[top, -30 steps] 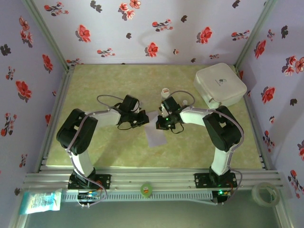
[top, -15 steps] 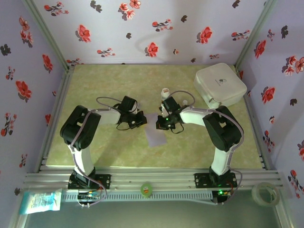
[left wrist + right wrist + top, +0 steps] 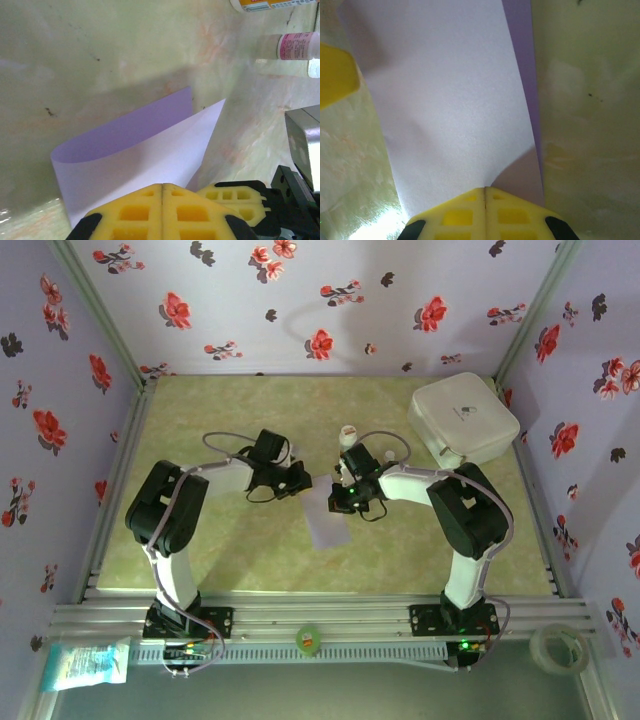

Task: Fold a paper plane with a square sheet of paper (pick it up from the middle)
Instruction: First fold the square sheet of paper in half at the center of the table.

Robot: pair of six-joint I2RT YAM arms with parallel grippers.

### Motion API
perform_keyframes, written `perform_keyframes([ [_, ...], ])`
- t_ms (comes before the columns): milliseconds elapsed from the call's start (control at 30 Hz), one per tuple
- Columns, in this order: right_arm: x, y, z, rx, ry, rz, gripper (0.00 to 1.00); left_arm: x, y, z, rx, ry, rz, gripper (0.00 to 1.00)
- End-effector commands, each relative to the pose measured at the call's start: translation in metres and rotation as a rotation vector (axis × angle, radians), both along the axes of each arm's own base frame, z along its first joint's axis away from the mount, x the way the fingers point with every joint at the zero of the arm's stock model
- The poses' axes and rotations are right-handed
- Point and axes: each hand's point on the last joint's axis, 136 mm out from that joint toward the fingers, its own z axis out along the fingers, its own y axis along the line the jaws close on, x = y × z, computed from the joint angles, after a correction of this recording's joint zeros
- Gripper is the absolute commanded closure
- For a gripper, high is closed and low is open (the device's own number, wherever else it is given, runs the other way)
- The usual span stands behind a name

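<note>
**A:** Where was the square sheet of paper (image 3: 328,527) found, and which way was it laid?

**B:** It was found near the middle of the table (image 3: 220,420), between the two arms and doubled loosely over itself. From above, its long axis was seen to run from the end effectors toward the near edge. In the left wrist view (image 3: 140,150) a rounded, uncreased bend was seen on the left. The two free corners were pointed toward two small bottles (image 3: 295,46), with a darker lilac layer beneath a paler one.

**A:** How were the end effectors set?

**B:** The left end effector (image 3: 162,187) was closed, its yellow fingers pressed together on the sheet's far end. The right end effector (image 3: 485,190) was likewise closed, and the paper (image 3: 450,100) was pinched at its tips. The two were placed just beside each other (image 3: 300,480) (image 3: 336,502).

**A:** And the surroundings?

**B:** A pale green, marbled surface was noted. A white rounded box (image 3: 465,418) was set at the far right corner, well apart from the sheet. The table was enclosed by lilac walls (image 3: 300,300) printed with red and dark flowers. A roll of tape (image 3: 558,648) was seen at the near right, off the table.
</note>
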Motion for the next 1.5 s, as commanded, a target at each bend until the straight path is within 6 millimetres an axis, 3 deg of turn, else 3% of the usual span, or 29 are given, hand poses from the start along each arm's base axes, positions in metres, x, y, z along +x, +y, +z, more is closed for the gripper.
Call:
perform_keyframes([
  [0, -0.022, -0.032, -0.034, -0.155, 0.096, -0.031, 1.00, -0.007, 0.005, -0.019, 0.025, 0.047, -0.029, 0.96],
  [200, -0.024, -0.034, -0.037, -0.160, 0.103, -0.035, 1.00, -0.008, 0.022, -0.053, 0.093, 0.062, -0.002, 0.96],
  [367, -0.024, -0.036, -0.038, -0.170, 0.100, -0.034, 1.00, 0.000, 0.043, -0.061, 0.145, 0.068, 0.065, 0.96],
  [733, -0.026, -0.038, -0.041, -0.177, 0.101, -0.034, 1.00, 0.026, 0.061, -0.059, 0.147, 0.059, 0.148, 0.96],
  [1033, -0.026, -0.037, -0.042, -0.171, 0.104, -0.037, 1.00, 0.037, 0.077, -0.065, 0.175, 0.087, 0.232, 0.96],
  [1467, -0.025, -0.037, -0.040, -0.168, 0.098, -0.040, 1.00, 0.056, 0.081, -0.050, 0.183, 0.055, 0.265, 0.95],
])
